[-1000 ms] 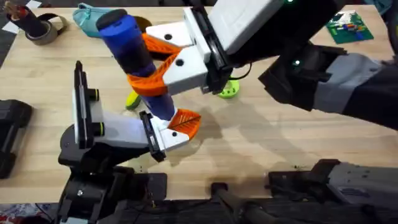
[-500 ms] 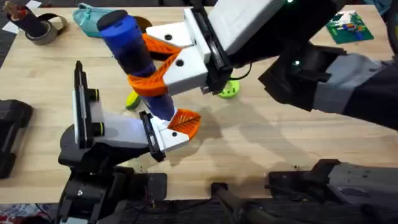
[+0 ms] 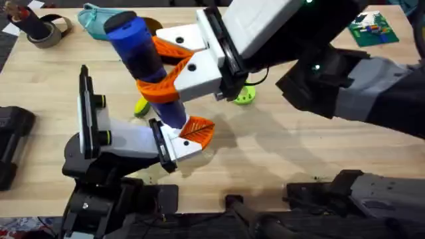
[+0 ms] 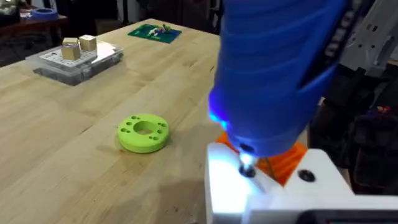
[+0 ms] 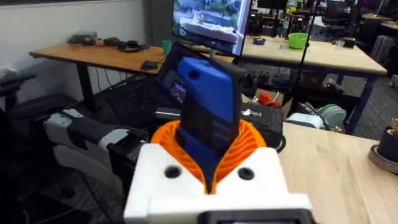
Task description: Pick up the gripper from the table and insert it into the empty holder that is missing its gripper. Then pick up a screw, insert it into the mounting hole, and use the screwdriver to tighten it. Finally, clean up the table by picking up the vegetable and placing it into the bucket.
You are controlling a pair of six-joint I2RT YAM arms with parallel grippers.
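The right tool [image 3: 163,79] clamps its orange pads around the middle of the screwdriver [image 3: 143,63], held tilted above the tabletop [image 3: 279,153], tip at the left tool [image 3: 192,136]; that one is shut; the screwdriver looks rigid, smooth, probably top-heavy, so mid-body suits

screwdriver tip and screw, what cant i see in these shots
- Screw: overhead, the screwdriver and right gripper cover the spot; left wrist, the tip is blurred in glare.
- Vegetable: overhead, partly behind the screwdriver.
- Bucket: overhead, a sliver behind the screwdriver's cap.
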